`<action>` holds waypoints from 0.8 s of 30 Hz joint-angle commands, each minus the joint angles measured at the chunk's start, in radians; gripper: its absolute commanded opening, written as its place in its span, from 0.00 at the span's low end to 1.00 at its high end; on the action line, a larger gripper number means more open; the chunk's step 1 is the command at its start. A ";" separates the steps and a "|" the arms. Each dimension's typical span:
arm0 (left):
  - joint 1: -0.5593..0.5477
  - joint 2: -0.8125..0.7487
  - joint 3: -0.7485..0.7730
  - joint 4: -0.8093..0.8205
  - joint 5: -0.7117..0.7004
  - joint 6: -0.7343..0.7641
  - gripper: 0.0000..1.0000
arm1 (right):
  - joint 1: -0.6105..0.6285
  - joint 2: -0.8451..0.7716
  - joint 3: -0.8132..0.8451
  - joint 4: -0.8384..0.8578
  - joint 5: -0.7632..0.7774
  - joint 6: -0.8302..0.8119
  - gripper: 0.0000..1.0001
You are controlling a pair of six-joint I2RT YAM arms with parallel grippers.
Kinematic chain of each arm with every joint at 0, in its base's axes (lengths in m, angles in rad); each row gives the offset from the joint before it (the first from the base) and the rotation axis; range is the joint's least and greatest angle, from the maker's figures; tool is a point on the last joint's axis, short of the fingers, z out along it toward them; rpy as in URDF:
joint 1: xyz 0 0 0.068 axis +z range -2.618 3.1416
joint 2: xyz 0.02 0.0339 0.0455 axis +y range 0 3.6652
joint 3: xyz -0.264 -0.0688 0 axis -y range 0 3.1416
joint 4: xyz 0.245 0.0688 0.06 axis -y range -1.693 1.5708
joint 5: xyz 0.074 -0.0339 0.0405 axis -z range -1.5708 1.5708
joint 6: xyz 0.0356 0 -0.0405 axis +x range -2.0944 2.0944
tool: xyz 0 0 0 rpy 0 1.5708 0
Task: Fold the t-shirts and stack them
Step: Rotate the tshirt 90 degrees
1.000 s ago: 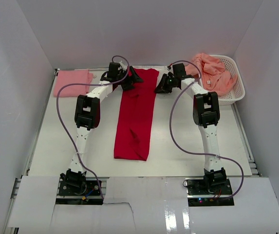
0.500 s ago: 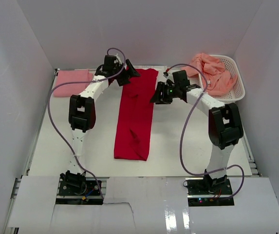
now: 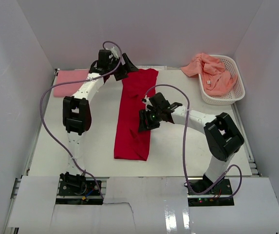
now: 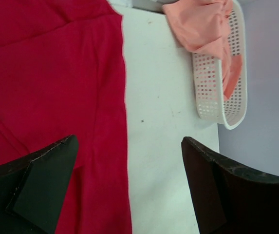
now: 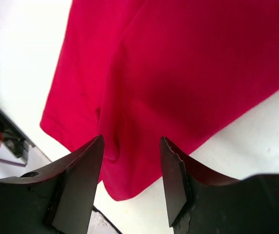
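A bright red t-shirt [image 3: 135, 112] lies as a long narrow strip down the middle of the table. My left gripper [image 3: 125, 67] hangs open above the shirt's far left corner; in the left wrist view the red t-shirt [image 4: 46, 73] is below and nothing sits between the fingers [image 4: 42, 185]. My right gripper [image 3: 143, 123] is open over the strip's right edge, about halfway along. The right wrist view shows my right gripper [image 5: 131, 141] empty above the red t-shirt [image 5: 178, 63]. A folded light pink t-shirt [image 3: 72, 82] lies at the far left.
A white latticed basket [image 3: 232, 92] at the far right holds crumpled salmon-orange t-shirts [image 3: 211, 72], one hanging over its rim. The same basket [image 4: 212, 92] appears in the left wrist view. White walls enclose the table [image 3: 193, 146] on three sides.
My right gripper has let go at the shirt's far end, opened, and swung toward me to the middle of the strip. The left gripper has drawn slightly back and left, still open.
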 commanded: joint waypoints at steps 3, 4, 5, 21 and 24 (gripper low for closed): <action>0.054 0.065 -0.016 -0.013 0.035 0.020 0.98 | 0.142 -0.133 0.038 -0.150 0.245 0.038 0.56; 0.056 0.076 -0.013 -0.014 0.038 0.024 0.98 | 0.166 -0.147 0.052 -0.177 0.298 0.056 0.56; 0.057 0.099 -0.005 -0.013 0.042 0.027 0.98 | 0.218 -0.152 0.086 -0.204 0.332 0.069 0.56; 0.068 0.137 -0.034 -0.002 0.071 0.053 0.98 | 0.482 0.187 0.542 -0.600 0.621 0.083 0.55; 0.072 0.140 -0.033 0.000 0.081 0.050 0.98 | 0.482 0.256 0.617 -0.657 0.633 0.049 0.56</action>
